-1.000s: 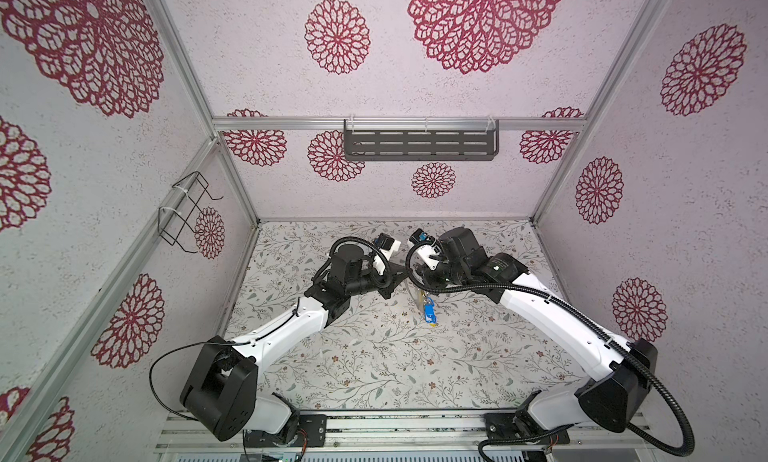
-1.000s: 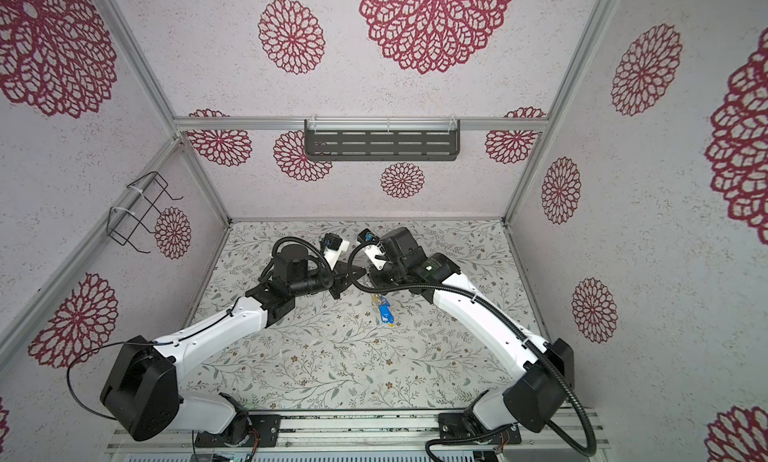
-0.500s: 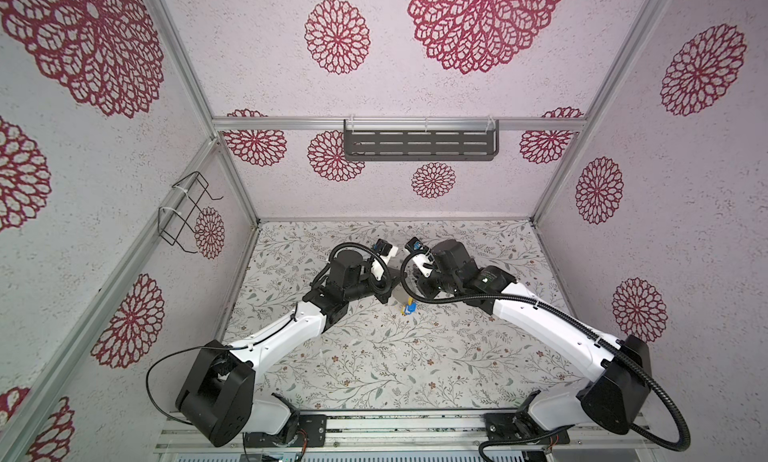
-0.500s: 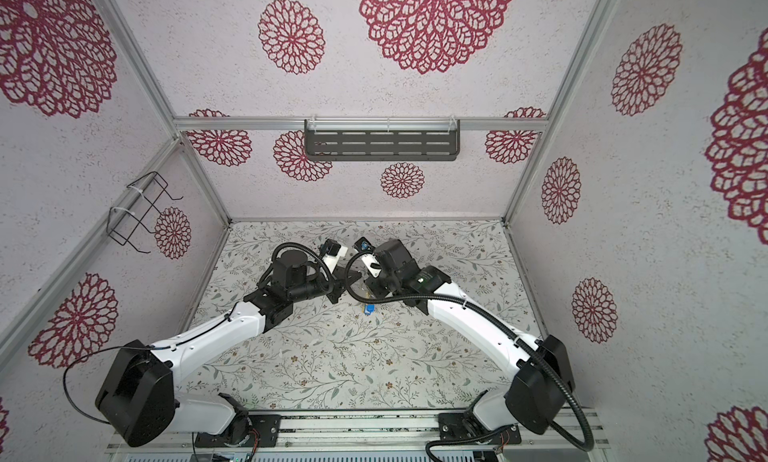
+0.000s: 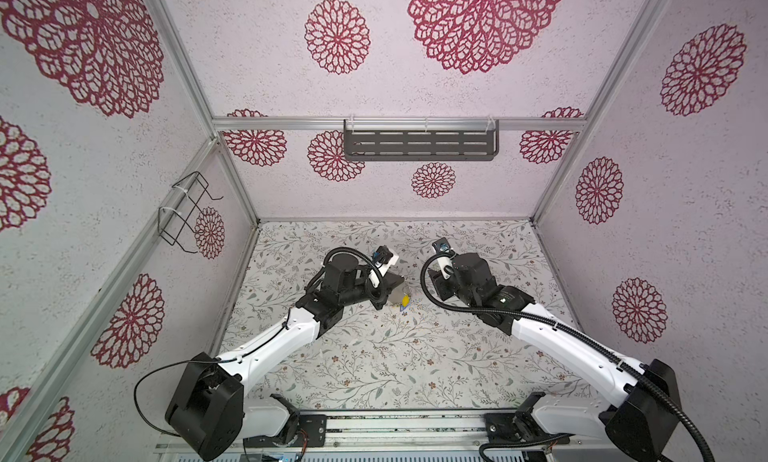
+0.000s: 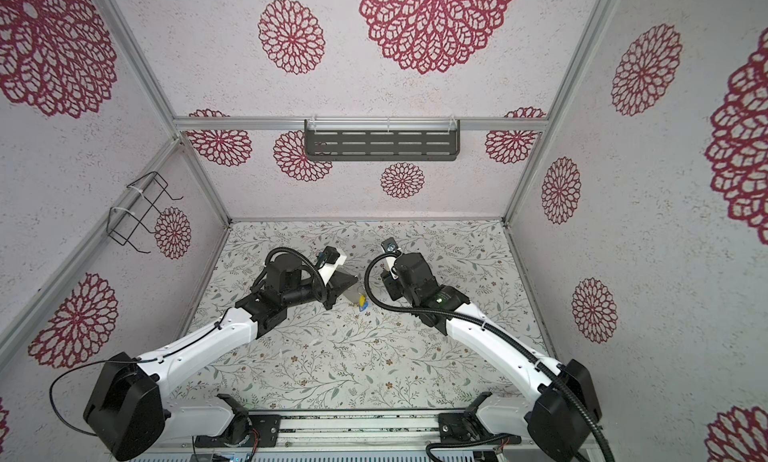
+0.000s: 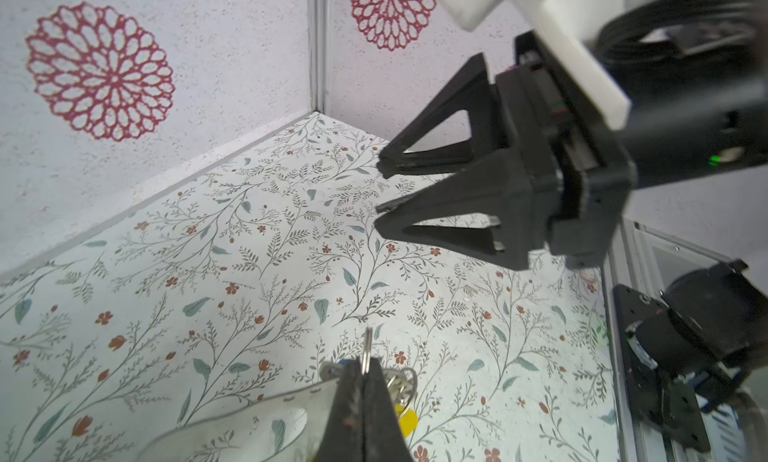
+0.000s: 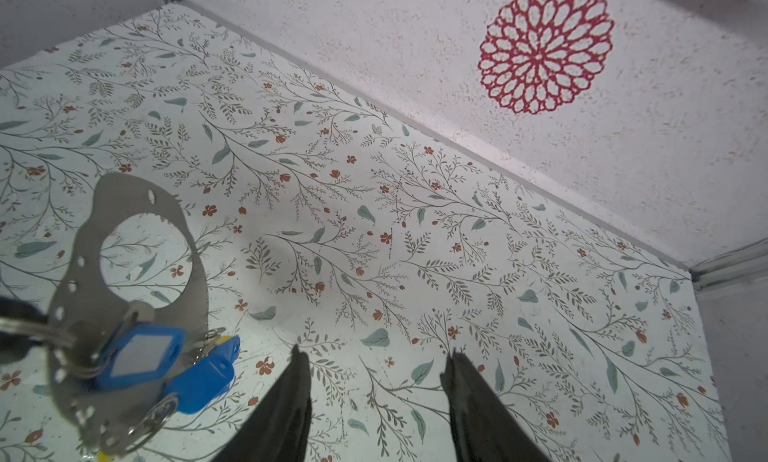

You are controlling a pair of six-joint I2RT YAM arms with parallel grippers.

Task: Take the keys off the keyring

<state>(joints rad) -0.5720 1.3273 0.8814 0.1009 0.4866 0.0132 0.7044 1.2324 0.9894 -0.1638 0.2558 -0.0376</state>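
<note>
The left end effector (image 7: 363, 368) is clenched tight on the rim of the keyring (image 8: 120, 194) and holds it up off the surface (image 8: 415, 231). The keys (image 8: 141, 356), with blue and yellow tags, hang on the keyring. The right end effector (image 7: 380, 192) is near it, released, with nothing inside.

Grey keyring (image 8: 120, 198); blue- and yellow-tagged keys (image 8: 141, 356); leafy floral table (image 8: 415, 231); red-rosette white walls (image 8: 540, 48)
</note>
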